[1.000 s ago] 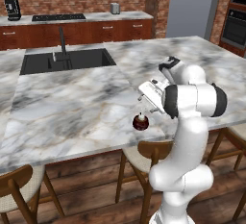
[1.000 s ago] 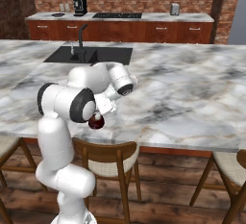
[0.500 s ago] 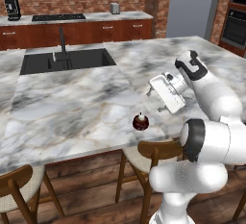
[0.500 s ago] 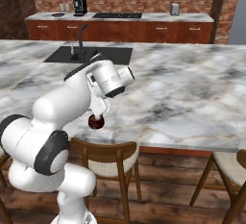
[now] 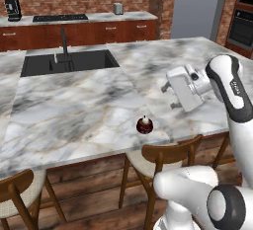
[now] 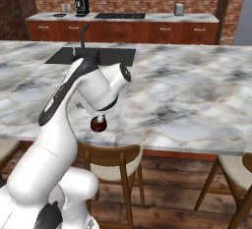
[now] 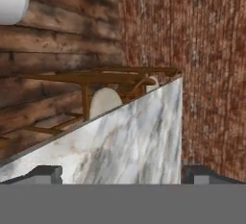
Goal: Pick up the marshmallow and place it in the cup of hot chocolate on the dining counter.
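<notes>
The marshmallow (image 5: 144, 119) sits in the cup (image 5: 144, 126) on the counter (image 5: 89, 105), below and to one side of the fingers (image 5: 169, 97). The fingers are spread wide apart and hold nothing.

The small squat dark red-brown cup (image 5: 144, 125) stands upright near the front edge of the grey-white veined marble tabletop (image 5: 89, 105). The tiny white marshmallow lump (image 5: 145, 120) sits in its dark contents.
</notes>
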Available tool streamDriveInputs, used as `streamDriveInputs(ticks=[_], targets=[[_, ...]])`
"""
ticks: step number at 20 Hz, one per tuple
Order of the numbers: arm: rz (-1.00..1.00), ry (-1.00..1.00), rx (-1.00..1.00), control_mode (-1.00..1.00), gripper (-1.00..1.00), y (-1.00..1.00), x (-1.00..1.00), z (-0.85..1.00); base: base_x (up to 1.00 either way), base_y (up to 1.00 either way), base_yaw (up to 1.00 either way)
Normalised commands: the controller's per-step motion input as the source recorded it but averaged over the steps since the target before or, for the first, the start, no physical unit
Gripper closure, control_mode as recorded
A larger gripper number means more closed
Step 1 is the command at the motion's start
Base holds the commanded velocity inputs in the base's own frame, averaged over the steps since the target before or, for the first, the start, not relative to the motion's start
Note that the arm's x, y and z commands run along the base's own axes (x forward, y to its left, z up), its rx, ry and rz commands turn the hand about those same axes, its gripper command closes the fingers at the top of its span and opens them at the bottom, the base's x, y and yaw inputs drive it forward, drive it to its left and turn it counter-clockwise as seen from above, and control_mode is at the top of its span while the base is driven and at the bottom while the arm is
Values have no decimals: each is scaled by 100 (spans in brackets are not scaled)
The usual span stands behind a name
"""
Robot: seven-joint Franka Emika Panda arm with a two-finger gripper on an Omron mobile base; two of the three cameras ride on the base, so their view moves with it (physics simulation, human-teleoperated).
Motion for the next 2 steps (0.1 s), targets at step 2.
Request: streamDriveInputs(ticks=[2], targets=[[0, -46, 0, -100, -100, 0, -92, 64, 0, 0, 0]])
